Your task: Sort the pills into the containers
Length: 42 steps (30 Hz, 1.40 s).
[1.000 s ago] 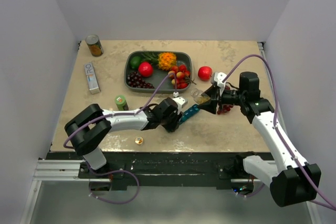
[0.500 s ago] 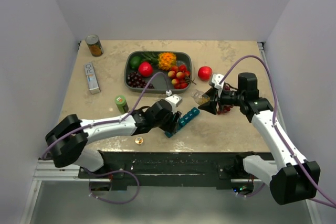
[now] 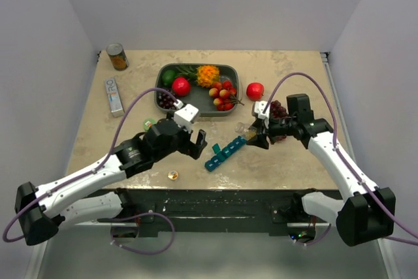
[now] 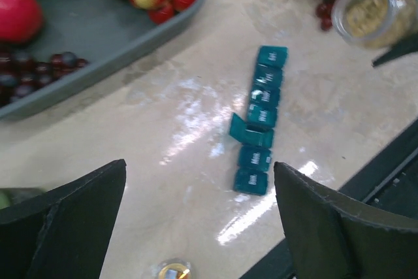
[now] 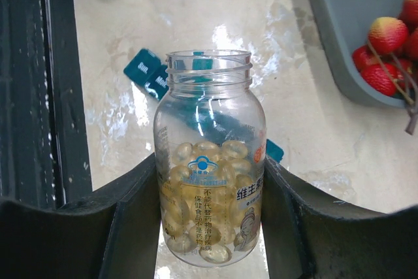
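On the beige bench the organiser lies, one lid open. The left gripper is released; the right gripper grasps the uncapped bottle, which I judge must next tip pills in.

Glossy marble-look table, teal plastic containers, clear plastic bottle.

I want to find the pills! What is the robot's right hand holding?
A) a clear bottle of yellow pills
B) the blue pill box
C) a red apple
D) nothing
A: the right hand is closed around a clear, capless bottle with yellow pills inside, while the blue pill box lies untouched.
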### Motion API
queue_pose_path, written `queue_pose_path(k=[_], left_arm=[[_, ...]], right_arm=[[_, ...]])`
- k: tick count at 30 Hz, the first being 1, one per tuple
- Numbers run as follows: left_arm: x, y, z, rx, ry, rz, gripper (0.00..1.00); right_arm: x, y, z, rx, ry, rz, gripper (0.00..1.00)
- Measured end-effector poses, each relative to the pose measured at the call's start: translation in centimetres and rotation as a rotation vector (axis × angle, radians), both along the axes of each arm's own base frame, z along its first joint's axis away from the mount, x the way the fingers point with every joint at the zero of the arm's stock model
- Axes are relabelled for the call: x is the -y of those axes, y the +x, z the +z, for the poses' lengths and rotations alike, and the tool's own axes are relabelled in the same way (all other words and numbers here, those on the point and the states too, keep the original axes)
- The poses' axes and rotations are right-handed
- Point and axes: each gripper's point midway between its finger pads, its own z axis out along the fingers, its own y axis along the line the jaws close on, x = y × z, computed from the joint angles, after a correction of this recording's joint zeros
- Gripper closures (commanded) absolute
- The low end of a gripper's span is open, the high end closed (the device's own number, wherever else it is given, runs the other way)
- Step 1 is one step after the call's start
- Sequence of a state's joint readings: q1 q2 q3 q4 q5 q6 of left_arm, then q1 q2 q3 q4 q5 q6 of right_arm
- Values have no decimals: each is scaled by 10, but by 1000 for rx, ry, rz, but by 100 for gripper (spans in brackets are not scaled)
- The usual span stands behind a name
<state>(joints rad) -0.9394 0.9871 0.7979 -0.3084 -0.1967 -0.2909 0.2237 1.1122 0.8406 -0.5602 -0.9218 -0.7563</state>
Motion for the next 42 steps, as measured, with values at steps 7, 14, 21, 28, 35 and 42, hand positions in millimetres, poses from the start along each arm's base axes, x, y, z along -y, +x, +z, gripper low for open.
queue_pose_path(k=[7,14,21,28,35,42], left_arm=[[-61,28,11,153,141,174,2],[-79,15,-25,164,253,106,2],[-80,13,5,272,177,88,1],[-82,12,2,285,184,81,1],[-82,12,2,286,184,80,1],[-83,11,6,299,177,81,1]], right_arm=[[-15,-9,-29,17,-177,94,100],[-22,-7,-55,33,-365,160,100],[-19,-10,-77,33,-477,201,100],[-22,-13,-92,22,-536,235,100],[-23,-16,-104,24,-601,259,100],[-22,-18,-120,15,-676,280,100]])
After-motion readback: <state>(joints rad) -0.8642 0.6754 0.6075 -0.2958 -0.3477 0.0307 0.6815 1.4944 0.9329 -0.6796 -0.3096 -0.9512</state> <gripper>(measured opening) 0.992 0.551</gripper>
